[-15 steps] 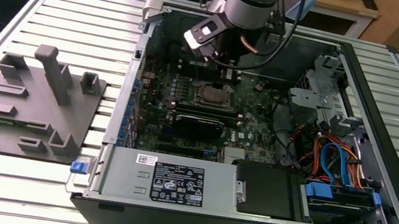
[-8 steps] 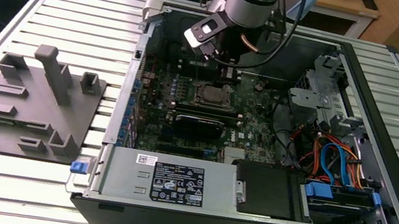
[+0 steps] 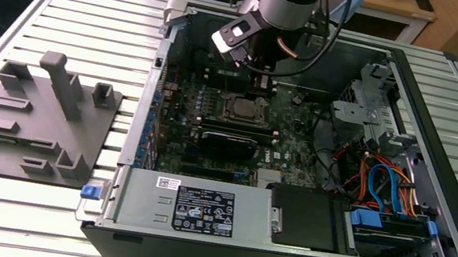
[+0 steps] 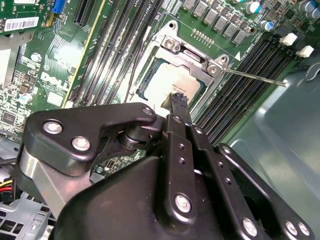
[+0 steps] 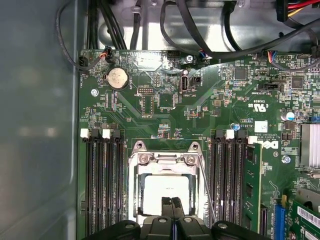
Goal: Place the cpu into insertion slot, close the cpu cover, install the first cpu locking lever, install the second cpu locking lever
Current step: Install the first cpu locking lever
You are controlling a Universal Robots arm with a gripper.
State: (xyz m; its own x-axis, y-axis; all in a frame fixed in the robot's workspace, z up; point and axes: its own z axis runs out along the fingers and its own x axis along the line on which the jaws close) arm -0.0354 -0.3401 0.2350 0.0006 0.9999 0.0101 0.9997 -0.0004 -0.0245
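The cpu (image 5: 166,192) (image 4: 172,82), a dull silver square, lies in the insertion slot (image 3: 242,108) on the green board. The cpu cover (image 5: 165,161) (image 4: 194,54) lies down around it, framing the chip in its window. One thin locking lever (image 5: 206,185) (image 4: 255,76) slants away from the socket, over the memory slots. My gripper (image 5: 173,204) (image 4: 178,100) hangs just above the cpu's edge. Its two black fingers are pressed together and shut, with nothing between them. In the exterior view the gripper (image 3: 255,70) sits over the back half of the open case.
Long black memory slots (image 5: 102,185) flank the socket, with one stick (image 5: 250,185) seated. A coin battery (image 5: 117,78) and cables (image 5: 200,30) lie beyond. The exterior view shows a power supply (image 3: 197,207), coloured cables (image 3: 378,181) and a grey fixture plate (image 3: 35,117) on its left.
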